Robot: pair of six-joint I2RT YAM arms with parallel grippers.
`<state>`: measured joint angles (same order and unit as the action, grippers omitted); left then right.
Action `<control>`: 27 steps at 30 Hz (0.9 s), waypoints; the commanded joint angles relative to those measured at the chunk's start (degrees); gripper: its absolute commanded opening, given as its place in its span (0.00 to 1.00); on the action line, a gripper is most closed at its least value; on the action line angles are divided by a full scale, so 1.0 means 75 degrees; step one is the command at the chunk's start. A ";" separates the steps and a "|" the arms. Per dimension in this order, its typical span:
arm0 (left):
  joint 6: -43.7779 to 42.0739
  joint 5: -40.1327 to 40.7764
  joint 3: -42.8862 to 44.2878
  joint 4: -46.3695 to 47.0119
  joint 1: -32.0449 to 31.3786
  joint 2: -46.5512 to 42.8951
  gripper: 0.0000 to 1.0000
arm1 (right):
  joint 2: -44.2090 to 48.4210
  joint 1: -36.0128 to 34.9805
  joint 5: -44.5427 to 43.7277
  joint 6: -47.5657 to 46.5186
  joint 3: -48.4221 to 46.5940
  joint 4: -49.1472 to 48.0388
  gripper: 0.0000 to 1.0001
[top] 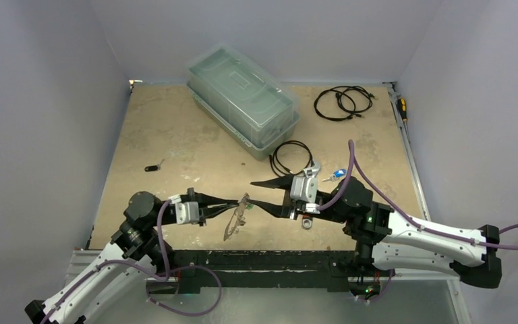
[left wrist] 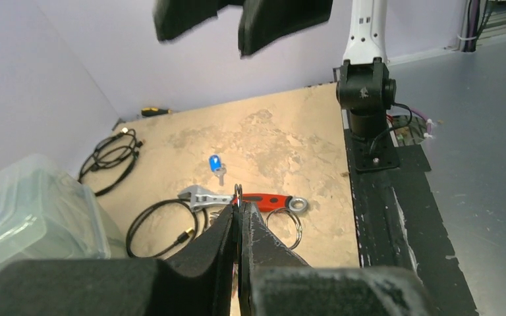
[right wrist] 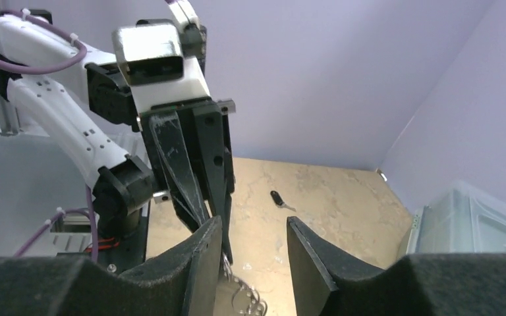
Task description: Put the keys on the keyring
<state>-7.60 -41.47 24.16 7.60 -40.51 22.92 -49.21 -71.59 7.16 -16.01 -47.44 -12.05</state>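
Worktop: a tan, mottled board worktop point(top: 175, 135), blotchy and scuffed, with a black strip along the near edge where the arm bases sit.
Room: plain pale lilac walls point(top: 40, 101) close in the left, back and right sides.
Left jaws: the left gripper point(top: 241, 201) is clenched on the large thin silvery-grey metal keyring point(top: 235, 221); its wrist view shows the thin wire pinched right at the fingertips.
Keyring: it hangs below the left fingertips, near the front middle of the worktop. Its fringe of small metal bits dangles just beside the right arm's fingers in the right wrist view.
Right jaws: the right gripper point(top: 255, 192) is released, with a clear gap between its fingers. It faces the left gripper tip to tip.
Keys: a tiny blue-tagged metal key point(top: 338, 174) lies on the board right of the right wrist. A black-tagged key point(top: 152, 167) lies well apart on the left side.
Wrench: a red-handled adjustable wrench point(left wrist: 263, 199) lies flat under the right wrist.
Back of worktop: a clear lidded plastic bin point(top: 243, 98) sits at an angle. A black coiled cable point(top: 340, 100) lies to its right and another lies in front of it.
Right edge: a yellow-and-black screwdriver point(top: 402, 108) lies against the wall.
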 commanded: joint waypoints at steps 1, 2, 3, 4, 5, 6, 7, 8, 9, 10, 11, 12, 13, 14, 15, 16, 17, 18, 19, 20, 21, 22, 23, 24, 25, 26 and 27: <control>0.0211 0.0171 0.0134 0.0667 0.0039 -0.0511 0.00 | 0.0335 0.0125 -0.0039 0.0678 0.0698 -0.1071 0.45; 0.0356 0.0193 0.0095 0.0879 0.0038 -0.0592 0.00 | 0.0444 0.0196 0.0213 0.0858 0.0864 -0.1227 0.45; 0.0526 0.0206 0.0070 0.1103 0.0035 -0.0659 0.00 | 0.0553 0.0282 0.0484 0.1027 0.1036 -0.1376 0.45; 0.0672 0.0212 0.0023 0.1329 0.0034 -0.0705 0.00 | 0.0635 0.0357 0.0803 0.1196 0.1186 -0.1527 0.45; 0.0849 0.0204 -0.0042 0.1592 0.0034 -0.0740 0.00 | 0.0688 0.0455 0.1105 0.1363 0.1312 -0.1725 0.45; 0.1070 0.0171 -0.0108 0.1881 0.0043 -0.0751 0.00 | 0.0716 0.0533 0.1364 0.1540 0.1411 -0.1935 0.44; 0.1288 0.0135 -0.0168 0.2153 0.0035 -0.0742 0.00 | 0.0717 0.0589 0.1591 0.1674 0.1466 -0.2114 0.43; 0.1447 0.0066 -0.0193 0.2486 0.0035 -0.0694 0.00 | 0.0700 0.0611 0.1706 0.1777 0.1490 -0.2297 0.42; 0.1547 0.0045 -0.0208 0.2693 0.0037 -0.0623 0.00 | 0.0667 0.0615 0.1741 0.1863 0.1526 -0.2473 0.42; 0.1639 0.0020 -0.0210 0.2862 0.0038 -0.0554 0.00 | 0.0621 0.0616 0.1751 0.1918 0.1532 -0.2634 0.41; 0.1699 -0.0007 -0.0213 0.3018 0.0045 -0.0484 0.00 | 0.0585 0.0616 0.1758 0.1967 0.1563 -0.2824 0.39; 0.1759 -0.0023 -0.0216 0.3133 0.0055 -0.0427 0.00 | 0.0551 0.0616 0.1794 0.2036 0.1614 -0.3069 0.38; 0.1818 -0.0042 -0.0239 0.3247 0.0066 -0.0382 0.00 | 0.0509 0.0616 0.1855 0.2078 0.1650 -0.3304 0.38; 0.1881 -0.0055 -0.0259 0.3353 0.0087 -0.0357 0.00 | 0.0463 0.0616 0.1902 0.2082 0.1667 -0.3483 0.37; 0.1961 -0.0096 -0.0292 0.3473 0.0107 -0.0327 0.00 | 0.0394 0.0616 0.1966 0.2250 0.1666 -0.3636 0.36; 0.2039 -0.0128 -0.0317 0.3556 0.0136 -0.0315 0.00 | 0.0318 0.0616 0.2020 0.2315 0.1621 -0.3698 0.34; 0.2118 -0.0137 -0.0330 0.3639 0.0167 -0.0314 0.00 | 0.0217 0.0616 0.2048 0.2349 0.1589 -0.3736 0.33; 0.2176 -0.0149 -0.0363 0.3719 0.0200 -0.0312 0.00 | 0.0142 0.0616 0.2075 0.2390 0.1588 -0.3824 0.32; 0.2245 -0.0177 -0.0389 0.3806 0.0237 -0.0322 0.00 | 0.0086 0.0617 0.2089 0.2429 0.1599 -0.3929 0.32; 0.2314 -0.0204 -0.0413 0.3904 0.0259 -0.0325 0.00 | 0.0027 0.0616 0.2083 0.2466 0.1630 -0.4055 0.31; 0.2412 -0.0222 -0.0451 0.4027 0.0291 -0.0327 0.00 | -0.0028 0.0616 0.2062 0.2519 0.1662 -0.4185 0.31; 0.2500 -0.0263 -0.0496 0.4142 0.0323 -0.0336 0.00 | -0.0086 0.0616 0.2043 0.2540 0.1673 -0.4307 0.31; 0.2581 -0.0295 -0.0527 0.4259 0.0341 -0.0328 0.00 | -0.0144 0.0616 0.2023 0.2563 0.1673 -0.4369 0.30; 0.2668 -0.0321 -0.0562 0.4392 0.0364 -0.0336 0.00 | -0.0203 0.0616 0.2016 0.2587 0.1670 -0.4423 0.30; 0.2755 -0.0358 -0.0588 0.4514 0.0398 -0.0316 0.00 | -0.0268 0.0616 0.1997 0.2601 0.1658 -0.4446 0.29; 0.2864 -0.0403 -0.0625 0.4660 0.0433 -0.0315 0.00 | -0.0305 0.0616 0.1963 0.2600 0.1654 -0.4480 0.29; 0.2976 -0.0443 -0.0671 0.4867 0.0468 -0.0314 0.00 | -0.0351 0.0616 0.1916 0.2628 0.1666 -0.4541 0.28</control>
<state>10.35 -43.38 19.81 34.81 -38.04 20.43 -51.09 -67.09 21.61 2.02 -35.18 -40.62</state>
